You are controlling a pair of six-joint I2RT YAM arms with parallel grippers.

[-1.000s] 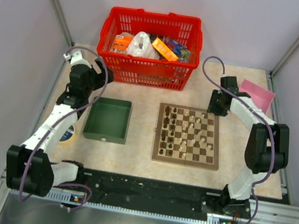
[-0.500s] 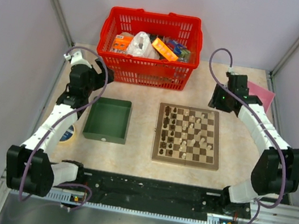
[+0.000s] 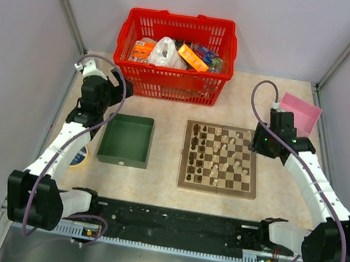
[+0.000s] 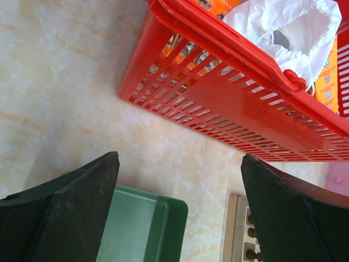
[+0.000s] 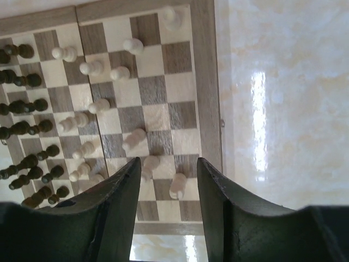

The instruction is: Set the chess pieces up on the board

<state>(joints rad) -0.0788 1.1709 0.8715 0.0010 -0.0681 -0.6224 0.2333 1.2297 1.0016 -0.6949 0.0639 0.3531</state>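
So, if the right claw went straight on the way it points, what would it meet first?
Probably the pale chess piece standing between the open fingers of the right claw, near the rim of the board. Depth is unclear; a neighbouring pale piece sits close beside it.

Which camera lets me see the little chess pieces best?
The right wrist view. It looks down close on the board, so the chess pieces, pale and dark, show one by one. The top view makes them tiny. The left wrist view catches only a board corner with a few dark ones.
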